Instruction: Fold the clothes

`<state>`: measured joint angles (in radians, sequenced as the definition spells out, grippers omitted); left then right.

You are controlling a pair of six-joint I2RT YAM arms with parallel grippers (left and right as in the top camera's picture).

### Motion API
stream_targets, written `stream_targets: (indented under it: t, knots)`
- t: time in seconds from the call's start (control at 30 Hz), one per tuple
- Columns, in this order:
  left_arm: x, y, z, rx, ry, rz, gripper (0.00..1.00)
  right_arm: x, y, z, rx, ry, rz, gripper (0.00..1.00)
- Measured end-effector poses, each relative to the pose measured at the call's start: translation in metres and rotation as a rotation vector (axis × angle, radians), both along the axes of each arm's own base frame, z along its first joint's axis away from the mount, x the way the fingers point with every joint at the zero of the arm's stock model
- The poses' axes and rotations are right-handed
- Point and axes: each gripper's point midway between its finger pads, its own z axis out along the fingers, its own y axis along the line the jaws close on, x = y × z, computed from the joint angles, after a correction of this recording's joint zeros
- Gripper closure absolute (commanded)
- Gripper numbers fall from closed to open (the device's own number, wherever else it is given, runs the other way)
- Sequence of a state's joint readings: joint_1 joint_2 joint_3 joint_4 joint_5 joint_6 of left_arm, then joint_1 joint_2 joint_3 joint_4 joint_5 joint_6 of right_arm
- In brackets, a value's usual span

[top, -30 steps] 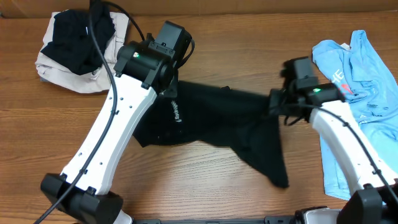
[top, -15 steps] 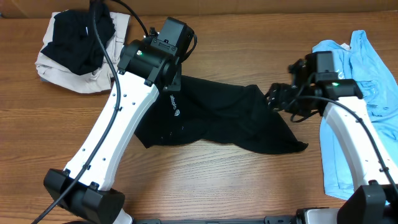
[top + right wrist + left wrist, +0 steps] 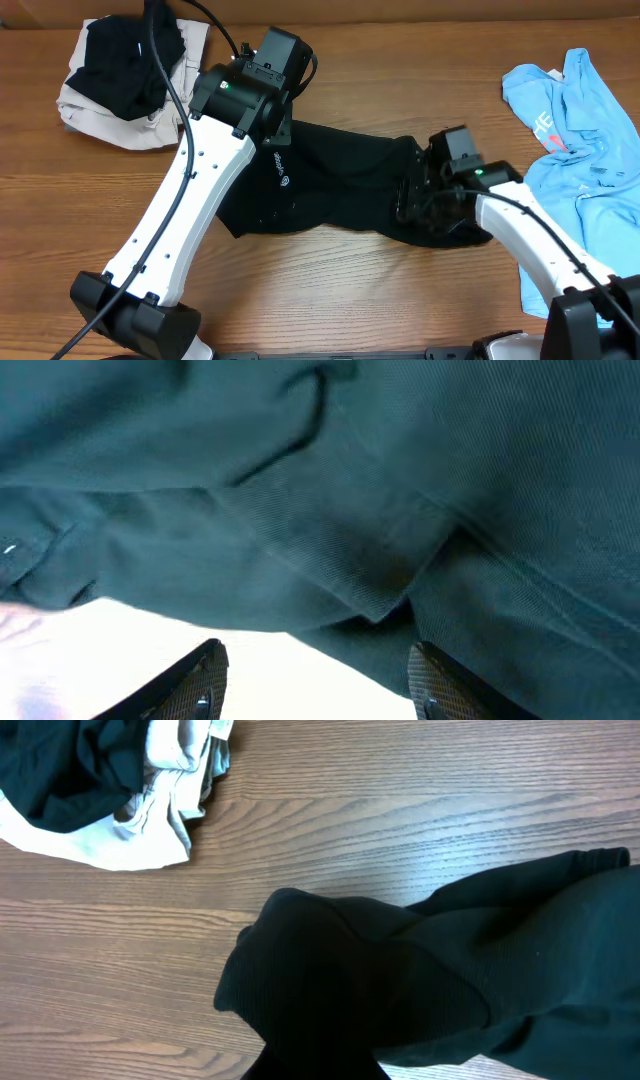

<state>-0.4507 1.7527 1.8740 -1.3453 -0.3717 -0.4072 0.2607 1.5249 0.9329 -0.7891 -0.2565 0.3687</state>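
Cloth, black and limp: a black top (image 3: 340, 185) lies crumpled in the middle of the wooden table (image 3: 330, 300), between my two arms. My left gripper (image 3: 272, 135) is clamped on its upper-left edge, where fabric bunches up towards that wrist camera. My right gripper (image 3: 320, 680) hangs spread and empty just over the right-hand end (a seam ridge in sight). Light, soft, apt to sag — I'd pinch a hem or corner, not the loose middle.

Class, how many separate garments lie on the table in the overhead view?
4: a black top mid-table; a light-blue T-shirt at the right edge; a black piece heaped on a beige piece, far left. More may be hidden under those two.
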Motion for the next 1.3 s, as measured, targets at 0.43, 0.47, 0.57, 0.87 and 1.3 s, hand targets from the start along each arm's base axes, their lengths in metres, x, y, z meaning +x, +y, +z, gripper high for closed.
stream_targets:
  t: [0.43,0.47,0.57,0.87,1.3]
  knots:
    - [0.0,0.0,0.0,0.0,0.0,0.0,0.96,0.0,-0.004,-0.025,0.003,-0.019,-0.094,0.54]
    - [0.0,0.0,0.0,0.0,0.0,0.0,0.96,-0.001,-0.004,-0.028,0.007,-0.02,-0.099,0.55]
    - [0.0,0.0,0.0,0.0,0.0,0.0,0.96,-0.001,-0.003,-0.03,0.012,-0.024,-0.108,0.56]
    - [0.0,0.0,0.0,0.0,0.0,0.0,0.96,0.008,-0.001,-0.027,0.029,-0.056,-0.124,0.66]
    - [-0.001,0.0,0.0,0.001,0.003,0.0,0.96,0.021,0.002,-0.036,0.038,-0.077,-0.134,0.94]
